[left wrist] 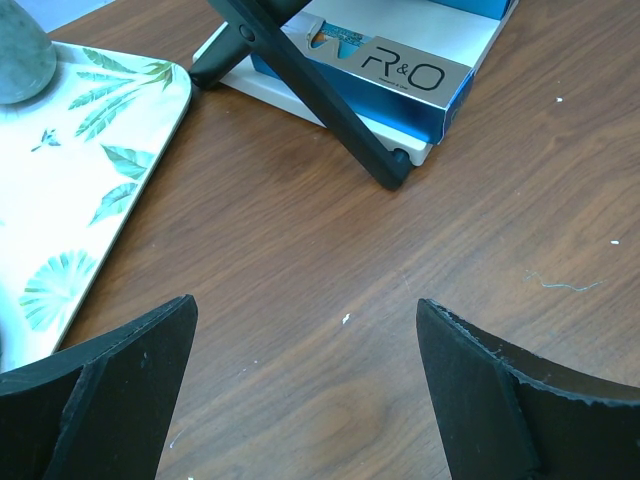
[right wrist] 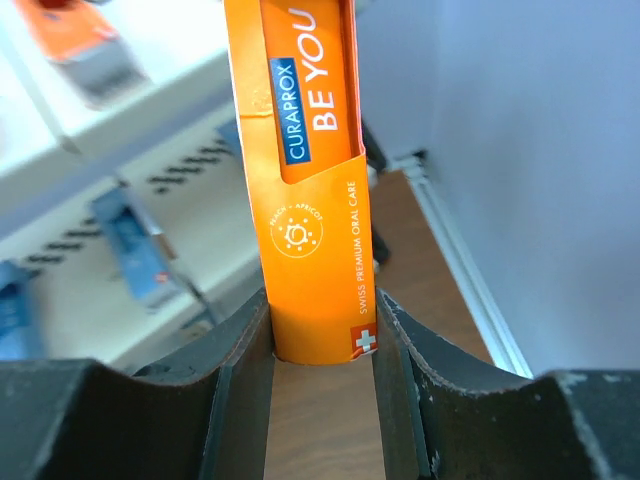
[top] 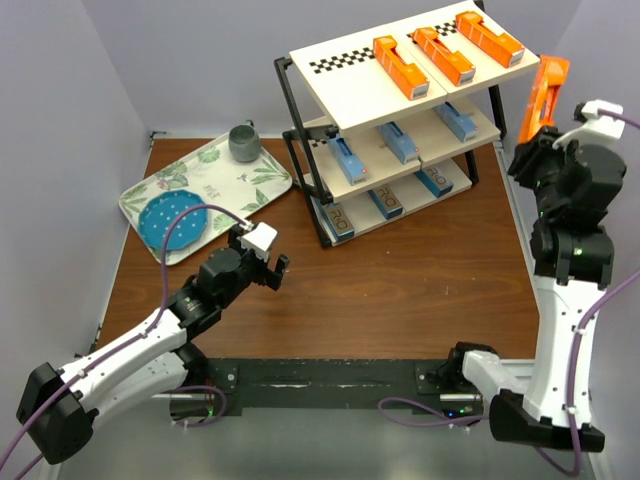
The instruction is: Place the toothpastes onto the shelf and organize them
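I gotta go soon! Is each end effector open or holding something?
Left end effector: open, holding nothing.
Right end effector: shut on the orange toothpaste.

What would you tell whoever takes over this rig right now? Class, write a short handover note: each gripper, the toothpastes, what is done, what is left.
Right gripper: shut on an orange toothpaste, held upright in the air beside the shelf's right end.
Left gripper: open, empty, above the table near the tray.
Done: top tier holds three orange cartons, middle tier three blue cartons, bottom tier three silver-white cartons.
Left: set the held orange toothpaste on the shelf, probably the top tier with the other orange ones.
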